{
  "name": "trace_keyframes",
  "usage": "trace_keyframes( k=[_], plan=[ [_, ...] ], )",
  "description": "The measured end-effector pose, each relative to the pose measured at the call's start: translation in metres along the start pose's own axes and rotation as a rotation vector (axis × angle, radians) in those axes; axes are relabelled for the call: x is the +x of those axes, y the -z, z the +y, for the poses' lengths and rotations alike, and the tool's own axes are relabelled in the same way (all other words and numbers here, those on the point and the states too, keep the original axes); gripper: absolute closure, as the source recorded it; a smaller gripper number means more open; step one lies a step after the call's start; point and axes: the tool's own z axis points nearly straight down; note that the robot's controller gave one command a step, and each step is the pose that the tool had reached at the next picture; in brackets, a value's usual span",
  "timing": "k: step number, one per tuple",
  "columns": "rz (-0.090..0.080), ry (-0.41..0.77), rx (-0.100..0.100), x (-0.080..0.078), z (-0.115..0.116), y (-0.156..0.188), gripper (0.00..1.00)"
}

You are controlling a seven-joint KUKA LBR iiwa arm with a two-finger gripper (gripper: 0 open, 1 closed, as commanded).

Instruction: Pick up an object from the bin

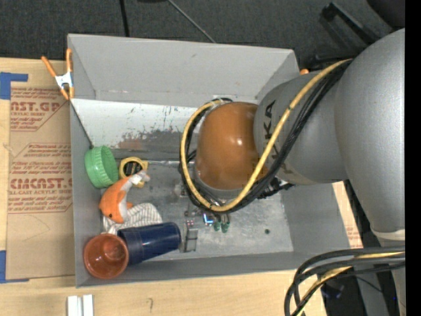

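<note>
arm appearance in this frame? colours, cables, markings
The arm has bulky, rounded silver-grey links. At the wrist sits a glossy orange dome cover. Black and yellow cables run along the link and loop round the dome. There is dark block lettering on the link beside the cover, only partly readable.

Well beyond my pincer (205,221), toward the view's top, a dark grey carpet floor (263,12) spreads out, and a thin black cable (191,22) runs slantwise across it. On my pincer's near side, toward the bottom, lies a pale wooden tabletop (197,288), evenly lit.
</note>
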Motion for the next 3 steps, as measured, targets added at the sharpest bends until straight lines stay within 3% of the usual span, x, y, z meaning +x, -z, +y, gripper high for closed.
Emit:
trace_keyframes(
  k=[1, 2, 3],
  plan=[
    [-0.007, -0.002, -0.001, -0.002, -0.001, 0.004, 0.0],
    [-0.011, 0.037, 0.0, -0.003, 0.032, -0.043, 0.0],
    [-0.008, -0.113, 0.0, -0.001, 0.048, -0.063, 1.0]
  ],
)
